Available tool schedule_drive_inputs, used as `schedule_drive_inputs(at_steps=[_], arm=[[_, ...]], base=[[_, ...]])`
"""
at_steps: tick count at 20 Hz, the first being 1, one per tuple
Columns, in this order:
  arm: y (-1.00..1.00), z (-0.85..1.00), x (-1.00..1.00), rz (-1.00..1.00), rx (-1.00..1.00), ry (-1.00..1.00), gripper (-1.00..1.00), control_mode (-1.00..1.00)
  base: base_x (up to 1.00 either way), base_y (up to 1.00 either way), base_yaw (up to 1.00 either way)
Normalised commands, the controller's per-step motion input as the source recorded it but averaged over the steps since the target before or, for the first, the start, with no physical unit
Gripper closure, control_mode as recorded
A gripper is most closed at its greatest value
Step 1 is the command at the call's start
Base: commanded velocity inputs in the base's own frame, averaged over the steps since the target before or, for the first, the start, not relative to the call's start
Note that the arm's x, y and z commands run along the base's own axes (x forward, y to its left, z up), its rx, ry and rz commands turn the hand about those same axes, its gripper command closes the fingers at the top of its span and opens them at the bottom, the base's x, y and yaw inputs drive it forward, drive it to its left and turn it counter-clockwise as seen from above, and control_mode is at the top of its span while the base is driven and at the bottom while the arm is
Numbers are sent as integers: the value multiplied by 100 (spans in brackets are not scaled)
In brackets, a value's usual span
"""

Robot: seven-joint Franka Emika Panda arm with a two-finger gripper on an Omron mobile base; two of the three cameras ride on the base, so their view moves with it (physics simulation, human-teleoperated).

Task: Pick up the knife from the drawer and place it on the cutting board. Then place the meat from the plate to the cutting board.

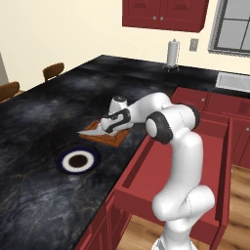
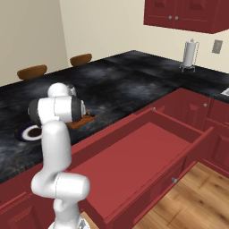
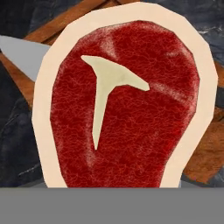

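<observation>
**Over the cutting board, steak in front of my camera**

On the black counter, left of the open drawer, lies the cutting board, and that is where this step has to end. The drawer is empty; the knife already lies on the board, its blade poking off the left edge. The plate, nearer and to the left, is bare. The meat looms huge in my hand view, with board and blade behind it, so I judge I'm carrying it just above the board.

To do this well I should lower until the steak rests flat on the wood, clear of the blade if there is room, and only then let go, pulling straight up so nothing drags.

My arm reaches left from the base, elbow bent high over the drawer, wrist dropped low, and my gripper sits close above the board. The steak hides my fingers, so I cannot tell whether my jaws clamp it.
</observation>
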Motion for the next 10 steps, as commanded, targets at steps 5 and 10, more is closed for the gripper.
schedule_drive_inputs(at_steps=[5,10], arm=[[0,-19,28,0,0,2,100,-100],[0,-21,19,0,0,1,100,-100]], base=[[0,0,0],[0,0,0]])
